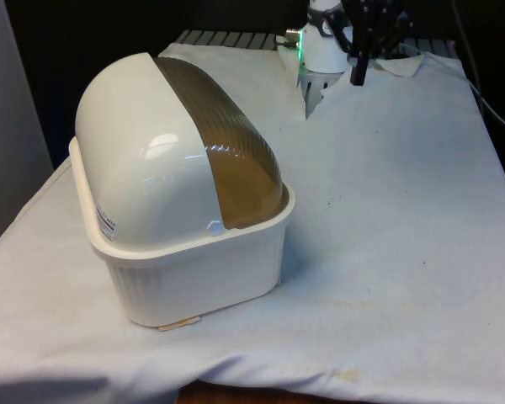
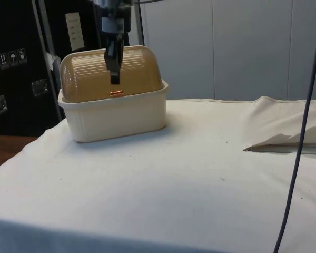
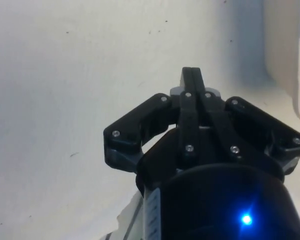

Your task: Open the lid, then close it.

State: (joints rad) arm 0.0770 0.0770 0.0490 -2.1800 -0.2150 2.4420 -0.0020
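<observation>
Jaws pressed together, nothing between them; in the wrist view the two fingers meet in one narrow black blade over bare white cloth. Gripper [image 1: 358, 74] hangs at upper right of the front view, fingertips pointing down, clear of the surface [image 1: 387, 219].

Bread box [image 1: 181, 198] sits left of centre in the front view, well apart from the jaws. Cream tub, white domed back, tinted brown roll lid [image 1: 223, 143] shut down to the rim.

Side view: gripper [image 2: 114, 74] at upper left of frame, overlapping the lid's ribbed face. Small copper handle [image 2: 116, 93] sits low on the lid, just under the fingertips in the frame. Depth between them cannot be told from this view.

Judgement: the handle's long axis runs level along the lid's lower edge. Lid not yet opened.
</observation>
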